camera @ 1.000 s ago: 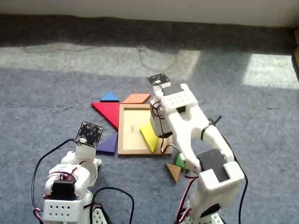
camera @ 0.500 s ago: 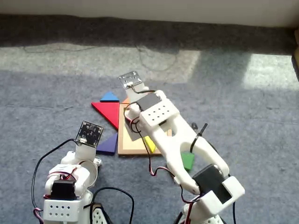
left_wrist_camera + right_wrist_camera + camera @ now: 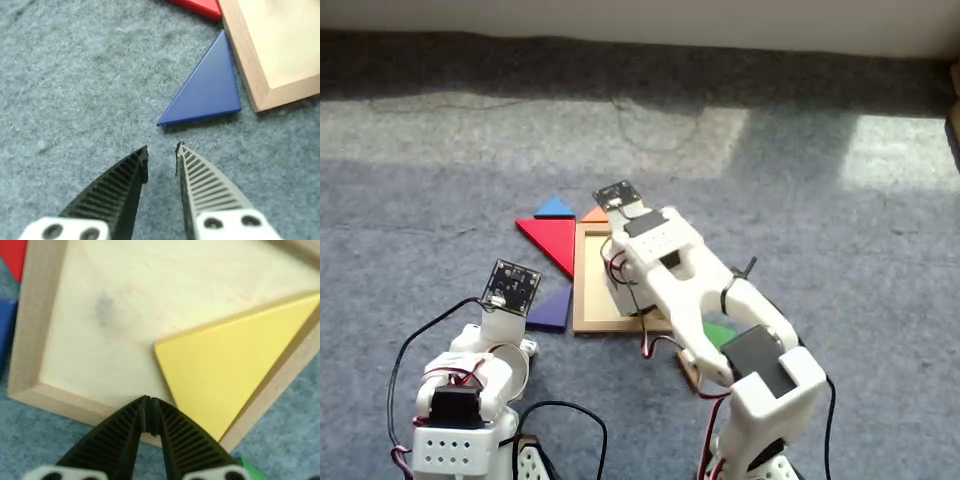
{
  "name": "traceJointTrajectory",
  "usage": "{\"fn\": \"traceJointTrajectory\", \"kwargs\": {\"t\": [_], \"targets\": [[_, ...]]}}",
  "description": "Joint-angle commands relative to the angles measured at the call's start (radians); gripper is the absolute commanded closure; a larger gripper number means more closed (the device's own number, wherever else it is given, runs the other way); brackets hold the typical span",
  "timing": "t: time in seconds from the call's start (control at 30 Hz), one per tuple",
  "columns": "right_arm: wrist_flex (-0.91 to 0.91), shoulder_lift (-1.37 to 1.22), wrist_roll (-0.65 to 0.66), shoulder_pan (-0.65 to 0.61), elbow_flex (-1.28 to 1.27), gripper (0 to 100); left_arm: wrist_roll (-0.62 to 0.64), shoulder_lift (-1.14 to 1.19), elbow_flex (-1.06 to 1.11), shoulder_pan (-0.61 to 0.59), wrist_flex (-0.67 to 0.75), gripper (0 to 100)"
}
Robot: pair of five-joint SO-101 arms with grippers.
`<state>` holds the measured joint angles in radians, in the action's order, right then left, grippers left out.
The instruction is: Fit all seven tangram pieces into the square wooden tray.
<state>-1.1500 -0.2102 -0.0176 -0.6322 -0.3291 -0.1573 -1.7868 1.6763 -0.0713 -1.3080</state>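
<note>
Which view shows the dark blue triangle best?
The left wrist view: the dark blue triangle lies whole and close, beside the tray. The high view shows it farther off; the right wrist view catches just a sliver.

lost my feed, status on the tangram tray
Left gripper open, empty, by the dark blue triangle. Right gripper shut, empty, over the tray rim. Yellow triangle in tray.

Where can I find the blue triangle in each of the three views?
High view: the blue triangle lies beside the tray's left wall.
Left wrist view: the blue triangle lies just beyond the left hand, next to the tray's corner.
Right wrist view: the blue triangle is a sliver at the picture's edge, outside the tray's wall.
Shared landmark: the tray.
</note>
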Motion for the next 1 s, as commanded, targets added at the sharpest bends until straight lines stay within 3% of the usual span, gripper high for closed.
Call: {"fn": "traceJointTrajectory", "kwargs": {"t": [0.0, 0.33, 0.57, 0.83, 0.97], "targets": [[-0.008, 0.008, 0.017, 0.045, 0.07, 98.6, -0.003, -0.016, 0.019, -0.01, -0.005, 88], [-0.041, 0.01, 0.018, 0.044, 0.162, 98.6, -0.003, -0.016, 0.019, -0.01, -0.005, 88], [-0.226, 0.157, 0.015, 0.082, 0.237, 98.7, -0.003, -0.016, 0.019, -0.01, -0.005, 88], [-0.208, 0.588, 0.012, 0.127, -0.091, 98.0, -0.003, -0.016, 0.019, -0.01, -0.005, 88], [-0.205, 0.723, -0.015, 0.186, -0.266, 85.8, -0.003, -0.016, 0.019, -0.01, -0.005, 88]]}}
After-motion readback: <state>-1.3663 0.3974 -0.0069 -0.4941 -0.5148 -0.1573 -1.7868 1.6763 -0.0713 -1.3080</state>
